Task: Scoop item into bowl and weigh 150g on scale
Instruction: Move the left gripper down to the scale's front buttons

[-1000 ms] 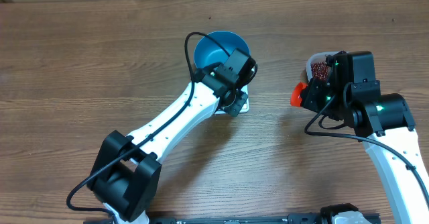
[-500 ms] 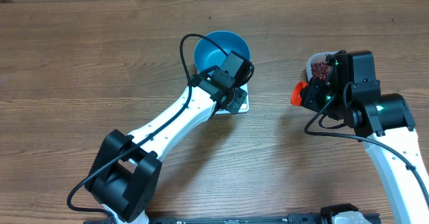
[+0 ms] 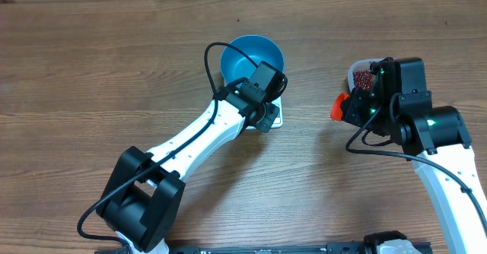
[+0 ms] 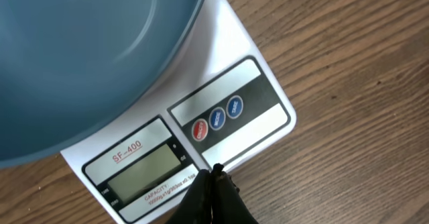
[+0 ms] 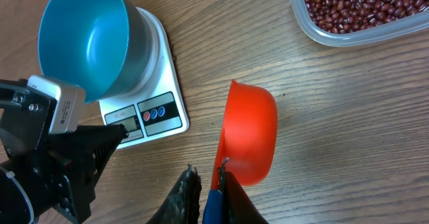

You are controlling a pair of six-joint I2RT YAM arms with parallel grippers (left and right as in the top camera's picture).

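Clenched left gripper (image 4: 214, 177) poised at the scale (image 4: 222, 46) panel, blue bowl (image 4: 80, 49) just beyond.
Right gripper (image 5: 206, 177) grasps the orange scoop (image 5: 251, 137), beans (image 5: 362, 6) beyond it; a skewed press could shove the scale.

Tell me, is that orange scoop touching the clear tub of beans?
Apart. The right wrist view shows bare table between the orange scoop and the clear tub of beans.
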